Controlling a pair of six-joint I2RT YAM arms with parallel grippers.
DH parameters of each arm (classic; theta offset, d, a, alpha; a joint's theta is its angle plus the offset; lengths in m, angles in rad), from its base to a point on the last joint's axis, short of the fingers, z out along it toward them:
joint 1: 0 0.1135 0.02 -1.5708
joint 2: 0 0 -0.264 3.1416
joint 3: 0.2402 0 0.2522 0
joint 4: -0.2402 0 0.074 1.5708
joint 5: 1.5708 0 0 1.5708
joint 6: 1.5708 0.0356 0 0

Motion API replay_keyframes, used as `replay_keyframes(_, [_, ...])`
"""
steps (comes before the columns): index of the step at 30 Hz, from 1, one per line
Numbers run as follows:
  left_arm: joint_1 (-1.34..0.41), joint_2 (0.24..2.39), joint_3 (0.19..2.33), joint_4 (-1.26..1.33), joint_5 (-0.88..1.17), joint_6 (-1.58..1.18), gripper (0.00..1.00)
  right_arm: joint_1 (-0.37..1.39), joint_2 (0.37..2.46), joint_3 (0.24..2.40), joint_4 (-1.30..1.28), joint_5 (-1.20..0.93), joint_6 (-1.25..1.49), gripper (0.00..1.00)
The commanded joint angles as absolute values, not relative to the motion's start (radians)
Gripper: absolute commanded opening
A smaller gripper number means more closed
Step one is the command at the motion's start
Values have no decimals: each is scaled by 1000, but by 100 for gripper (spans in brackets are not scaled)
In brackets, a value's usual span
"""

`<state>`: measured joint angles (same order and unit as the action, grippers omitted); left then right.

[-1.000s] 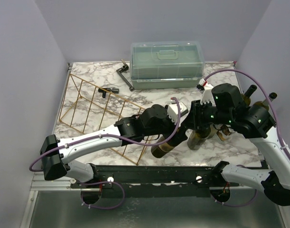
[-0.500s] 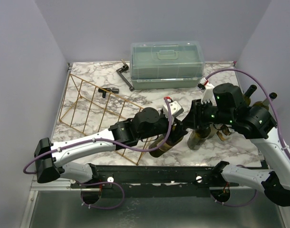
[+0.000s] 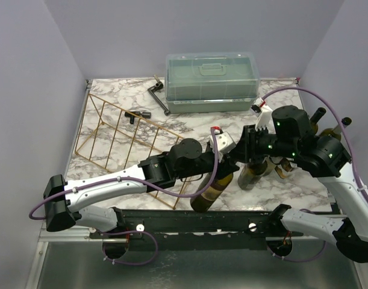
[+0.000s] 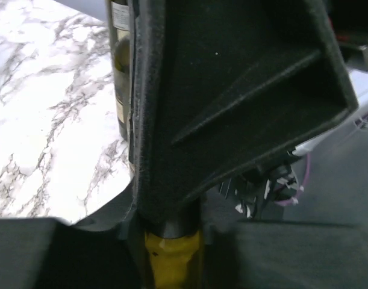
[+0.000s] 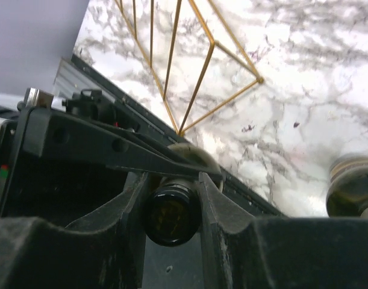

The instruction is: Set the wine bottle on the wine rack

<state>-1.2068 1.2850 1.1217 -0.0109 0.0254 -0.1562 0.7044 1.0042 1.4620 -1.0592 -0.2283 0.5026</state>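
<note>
The wine bottle, dark olive glass with a dark foil neck, hangs tilted over the table's near edge, base toward me. My left gripper is shut on its neck, the yellowish glass squeezed between the fingers. My right gripper is shut on the same bottle just below the mouth, with the left gripper's finger crossing right in front of it. The gold wire wine rack lies on the marble to the left, its near corner close to the bottle's base.
A second dark bottle stands just right of the held one, under the right arm. Another bottle shows behind the right arm. A translucent green lidded box sits at the back, with black tools beside it.
My left gripper has shut on the bottle's neck. The bottle's base has swung down toward the near edge. The right gripper has stayed shut in place.
</note>
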Motion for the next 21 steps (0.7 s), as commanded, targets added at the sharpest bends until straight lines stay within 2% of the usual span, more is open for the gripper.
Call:
replay_keyframes(1, [-1198,1258,1112,-8,-20,-165,1,709,968,1470,-979,-296,542,1])
replay_keyframes(3, [-1198,1254,1118,-22,-10,-159,0,708,964,1475,-977,-284,540,10])
replay_keyframes(14, [-1198,1242,1252,-220,87,-160,0,709,939,1545,-964,-171,544,91])
replay_keyframes(16, [-1198,1223,1267,-260,89,-157,0,709,920,1551,-939,-141,553,100])
replay_keyframes(21, [-1196,1181,1358,-461,51,-130,0,709,882,1539,-900,-100,558,100])
